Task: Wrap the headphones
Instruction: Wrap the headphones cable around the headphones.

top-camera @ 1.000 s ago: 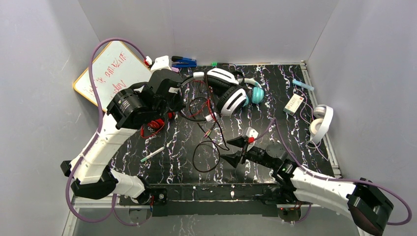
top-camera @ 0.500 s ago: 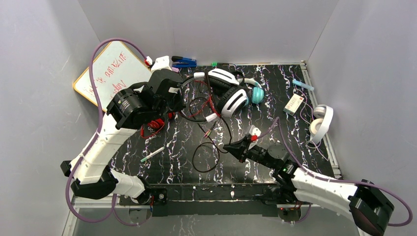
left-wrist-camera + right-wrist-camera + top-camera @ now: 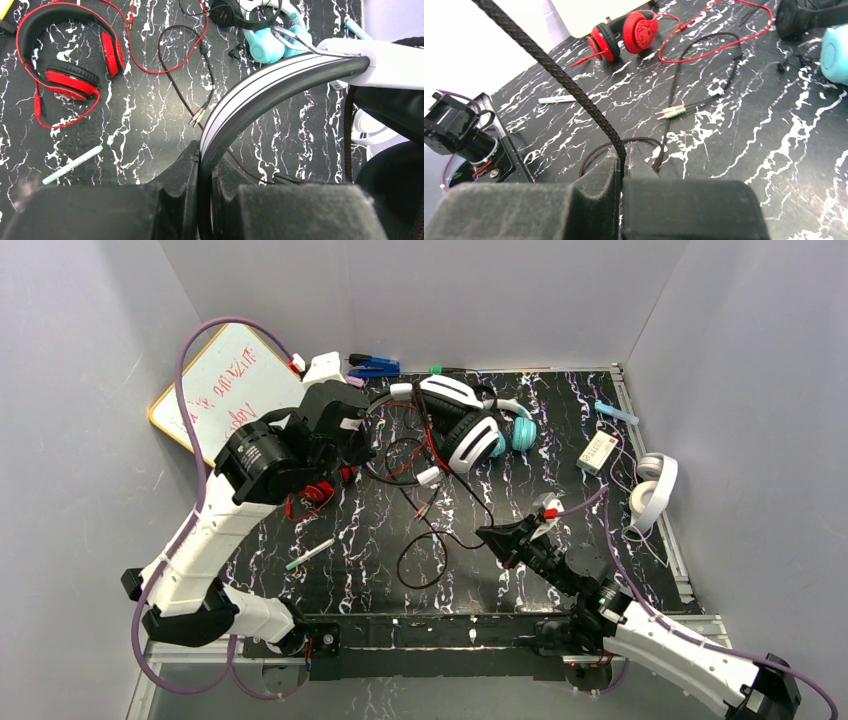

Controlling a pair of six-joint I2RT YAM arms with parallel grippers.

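From above, the left arm (image 3: 210,530) hides most of the red headphones (image 3: 315,492); the whiteboard (image 3: 225,380) writing is too small to read. At the right wrist, the cord (image 3: 556,80) leaves top left and the teal cup (image 3: 835,55) is cropped.

1. Five headphones in all: a red pair (image 3: 72,80), a white-and-black pair (image 3: 473,443), a small black pair (image 3: 225,12), a teal pair (image 3: 522,432) and an all-white pair (image 3: 652,492).
2. Two robot arms, the left arm (image 3: 215,530) and the right arm (image 3: 660,640).
3. One whiteboard (image 3: 232,380).
4. Two loose pens: a white pen (image 3: 310,553) with a green cap and a pale blue pen (image 3: 617,412).
5. One small white box (image 3: 598,452).
6. Two jack plugs (image 3: 197,116), side by side.
7. Blue markers (image 3: 375,366) at the back; I cannot tell how many.
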